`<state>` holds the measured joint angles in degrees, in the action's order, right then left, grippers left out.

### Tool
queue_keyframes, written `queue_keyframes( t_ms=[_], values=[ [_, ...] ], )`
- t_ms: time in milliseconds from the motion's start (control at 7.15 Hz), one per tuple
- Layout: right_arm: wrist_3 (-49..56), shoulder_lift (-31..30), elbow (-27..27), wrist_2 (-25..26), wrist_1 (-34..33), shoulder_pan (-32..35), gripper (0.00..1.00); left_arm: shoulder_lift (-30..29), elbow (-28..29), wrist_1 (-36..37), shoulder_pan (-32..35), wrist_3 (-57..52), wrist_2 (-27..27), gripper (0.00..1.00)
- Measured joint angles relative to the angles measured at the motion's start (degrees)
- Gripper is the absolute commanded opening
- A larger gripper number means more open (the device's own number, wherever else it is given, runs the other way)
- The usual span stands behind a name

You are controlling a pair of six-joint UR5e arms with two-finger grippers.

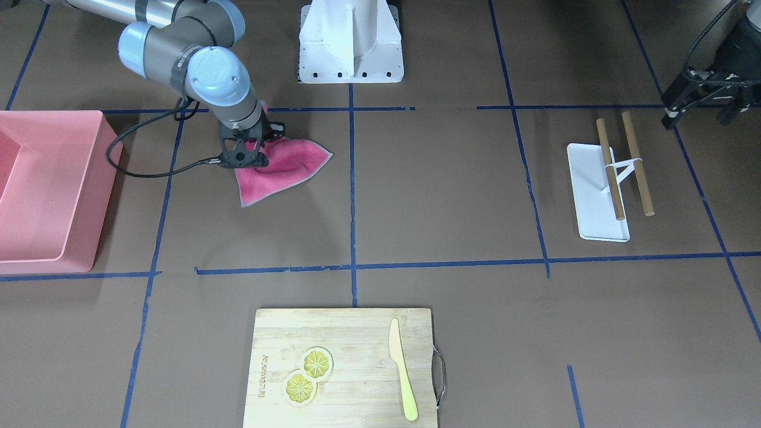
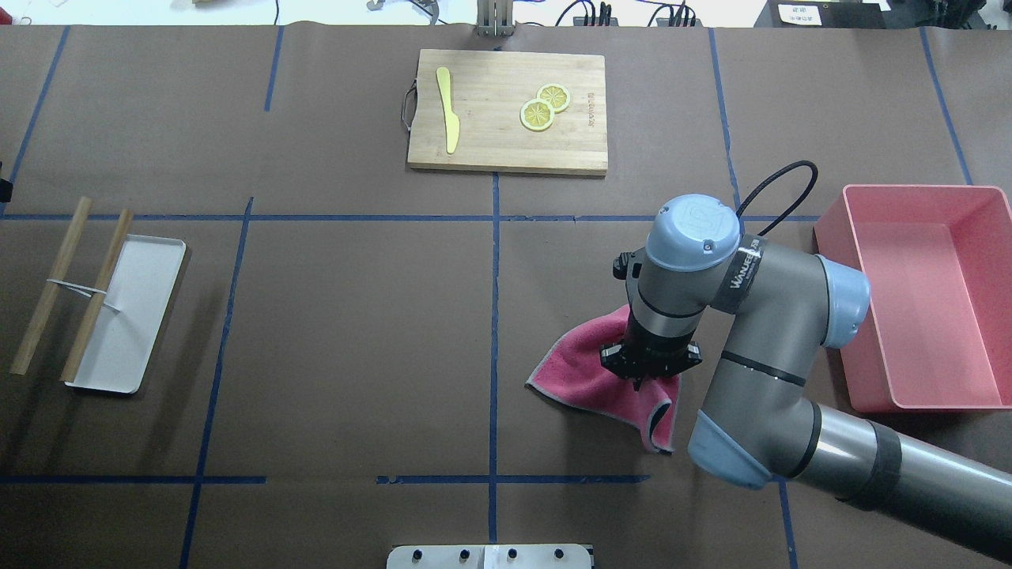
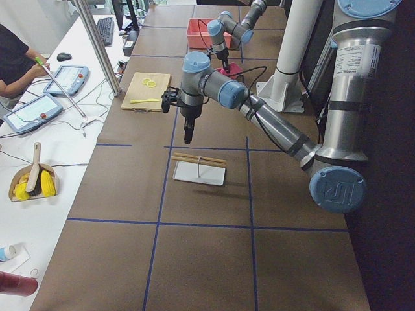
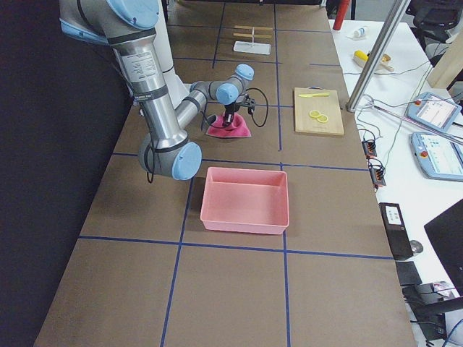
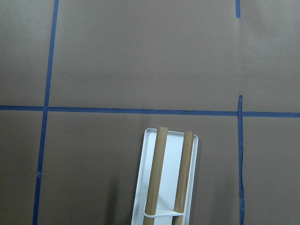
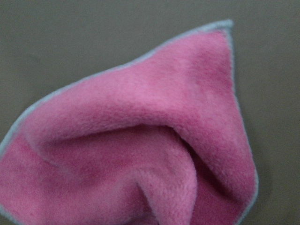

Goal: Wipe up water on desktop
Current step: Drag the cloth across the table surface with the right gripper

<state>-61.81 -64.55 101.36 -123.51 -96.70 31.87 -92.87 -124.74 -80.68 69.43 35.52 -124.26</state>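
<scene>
The desktop [image 1: 446,196] is a dark-brown surface gridded with blue tape. I cannot make out any water on it. A pink cloth [image 1: 291,163] with a grey hem lies bunched on the desktop near the robot's base. My right gripper [image 1: 247,151] points straight down onto it and is shut on a raised fold. The overhead view shows the cloth [image 2: 585,371] spreading out from under the right gripper [image 2: 648,375]. The right wrist view is filled by cloth [image 6: 140,117], fingers hidden. My left gripper [image 1: 698,113] hangs open above bare desktop, near a white tray, holding nothing.
A pink bin [image 1: 89,196] stands beside the right arm. A bamboo cutting board [image 1: 345,333] with a yellow knife [image 1: 403,380] and lemon slices [image 1: 309,374] sits at the far edge. A white tray [image 1: 594,196] carries two wooden rods [image 1: 636,160].
</scene>
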Motion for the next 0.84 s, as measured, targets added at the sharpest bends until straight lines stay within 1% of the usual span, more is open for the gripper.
queue_keyframes(
  t_ms=[419, 839],
  values=[
    [5.0, 0.1, -4.2, 1.0, 0.1, 7.1, 0.01, 0.0, 0.0, 0.1, -0.1, 0.1, -0.1, 1.0],
    [9.5, 0.7, -5.4, 1.0, 0.1, 14.1, 0.0, 0.0, 0.0, 0.1, -0.1, 0.1, -0.1, 1.0]
  ],
)
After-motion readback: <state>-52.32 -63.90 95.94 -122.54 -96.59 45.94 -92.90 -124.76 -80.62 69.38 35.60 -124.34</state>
